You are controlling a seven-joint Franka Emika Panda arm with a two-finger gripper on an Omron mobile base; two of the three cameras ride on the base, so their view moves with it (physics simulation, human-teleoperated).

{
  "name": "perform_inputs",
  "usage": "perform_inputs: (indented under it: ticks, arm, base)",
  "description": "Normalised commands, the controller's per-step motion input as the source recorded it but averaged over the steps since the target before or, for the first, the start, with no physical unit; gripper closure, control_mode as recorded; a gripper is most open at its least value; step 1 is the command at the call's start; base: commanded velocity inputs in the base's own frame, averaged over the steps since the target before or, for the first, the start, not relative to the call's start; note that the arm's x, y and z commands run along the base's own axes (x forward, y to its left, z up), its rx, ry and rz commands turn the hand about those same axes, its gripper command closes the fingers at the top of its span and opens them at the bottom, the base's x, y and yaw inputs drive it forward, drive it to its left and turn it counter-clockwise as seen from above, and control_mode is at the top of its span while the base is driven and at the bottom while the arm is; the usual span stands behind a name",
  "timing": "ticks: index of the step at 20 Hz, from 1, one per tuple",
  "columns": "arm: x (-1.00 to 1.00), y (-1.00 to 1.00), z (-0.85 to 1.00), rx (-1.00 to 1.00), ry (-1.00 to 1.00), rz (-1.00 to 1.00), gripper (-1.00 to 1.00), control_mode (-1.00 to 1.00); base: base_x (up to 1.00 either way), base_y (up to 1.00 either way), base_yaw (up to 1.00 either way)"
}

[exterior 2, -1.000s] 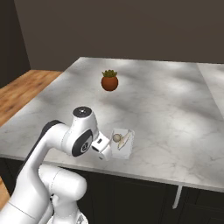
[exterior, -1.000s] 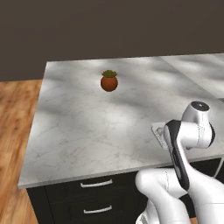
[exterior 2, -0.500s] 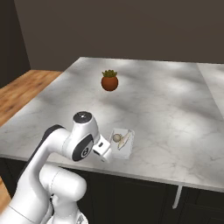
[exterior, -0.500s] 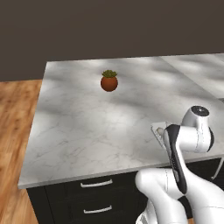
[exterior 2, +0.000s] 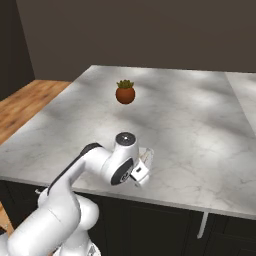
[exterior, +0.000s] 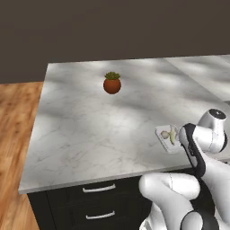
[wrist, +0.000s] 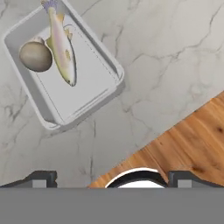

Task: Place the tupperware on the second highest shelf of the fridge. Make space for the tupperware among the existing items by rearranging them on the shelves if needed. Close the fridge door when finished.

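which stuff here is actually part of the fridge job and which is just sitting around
Part of the job:
- tupperware, lying flat on the marble counter near its front edge
- claw, open, above it

Just lying about:
- plant pot, further back on the counter

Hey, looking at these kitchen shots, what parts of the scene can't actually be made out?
- Tupperware: left base view, right side covered by the arm; right base view, mostly behind the wrist.
- Tupperware top corner: hand view, cut by the frame edge.
- Gripper: hand view, just the fingertips show, wide apart.
- Plant pot: too small for detail.
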Motion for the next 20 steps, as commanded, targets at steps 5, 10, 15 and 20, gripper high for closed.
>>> perform_inputs:
  ticks: [5, 10, 15, 20]
  arm:
    - [0.56, -0.25, 0.00, 0.11, 0.17, -0.10, -1.00, -1.00]
    - [0.46, -0.06, -0.27, 0.02, 0.15, -0.09, -1.00, -1.00]
    - [0.27, 0.00, -0.68, 0.00, 0.09, -0.07, -1.00, -1.00]
    - [0.28, 0.00, -0.46, 0.00, 0.05, -0.06, -1.00, -1.00]
  base:
    - [0.00, 0.00, 0.00]
    - [0.00, 0.00, 0.00]
    - [0.00, 0.00, 0.00]
    - [0.00, 0.00, 0.00]
